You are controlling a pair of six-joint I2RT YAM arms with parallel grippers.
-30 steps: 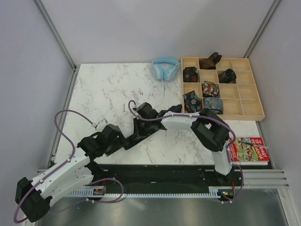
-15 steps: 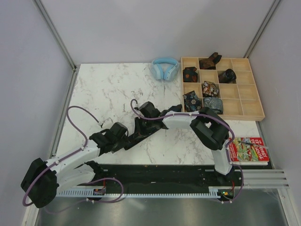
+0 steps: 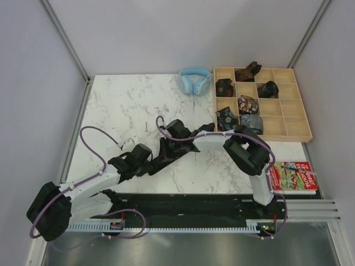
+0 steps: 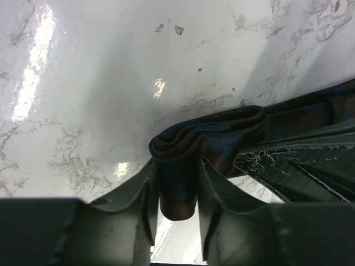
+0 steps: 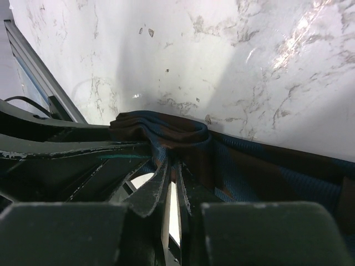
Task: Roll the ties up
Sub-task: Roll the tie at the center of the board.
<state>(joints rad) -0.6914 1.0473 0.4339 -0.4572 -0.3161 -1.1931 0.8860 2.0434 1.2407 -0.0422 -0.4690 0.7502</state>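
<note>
A dark tie with blue and brown pattern lies across the marble table between both arms. In the left wrist view its folded end sits between my left gripper's fingers, which press on it from both sides. My right gripper is shut on the same tie, the fabric bunched at its fingertips. From above, the left gripper and the right gripper stand close together over the tie. Several rolled ties sit in tray compartments.
A wooden compartment tray stands at the back right, with light blue headphones just left of it. A colourful book lies by the right arm's base. Grey walls enclose the table on three sides.
My left arm has moved right to the tie's near end and its jaws have narrowed onto the fold. The right gripper has stayed shut on the tie, shifting only slightly.
</note>
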